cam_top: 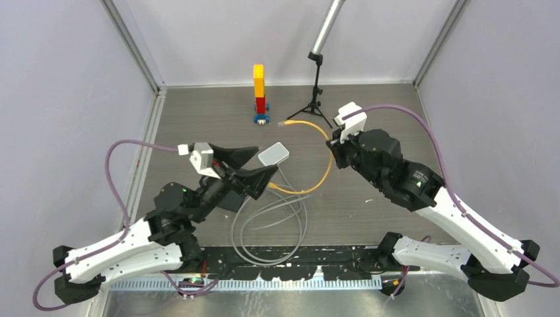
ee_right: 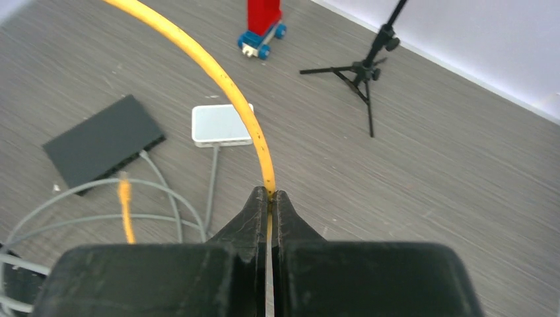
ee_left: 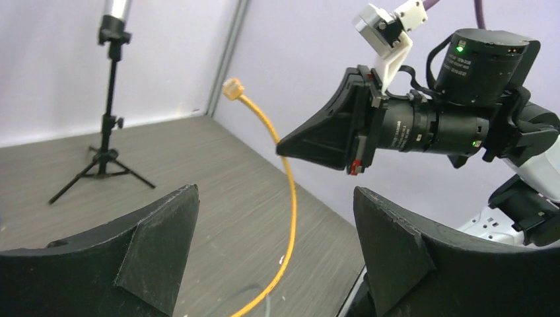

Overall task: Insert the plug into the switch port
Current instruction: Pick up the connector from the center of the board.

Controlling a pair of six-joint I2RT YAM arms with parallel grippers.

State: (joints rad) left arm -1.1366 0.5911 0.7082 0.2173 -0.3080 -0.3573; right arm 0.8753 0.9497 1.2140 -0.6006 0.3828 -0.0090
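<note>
A yellow cable point(cam_top: 326, 173) arcs above the table. My right gripper point(cam_top: 332, 142) is shut on it partway along, and the cable shows pinched between the fingertips in the right wrist view point(ee_right: 269, 193). Its plug point(cam_top: 284, 123) hangs free in the air past the grip, also seen from the left wrist point(ee_left: 232, 88). The cable's other end point(ee_right: 124, 198) hangs in the air too. The white box point(cam_top: 273, 154) lies flat mid-table point(ee_right: 221, 125) with a grey lead leaving its near side. Its switch port cannot be made out. My left gripper point(cam_top: 263, 160) stands open and empty just left of the box point(ee_left: 277, 231).
A black flat switch point(ee_right: 105, 142) lies left of the white box, partly under my left arm. Grey cables point(cam_top: 271, 224) loop toward the front edge. A red, yellow and blue brick tower point(cam_top: 260, 92) and a small black tripod point(cam_top: 315, 99) stand at the back.
</note>
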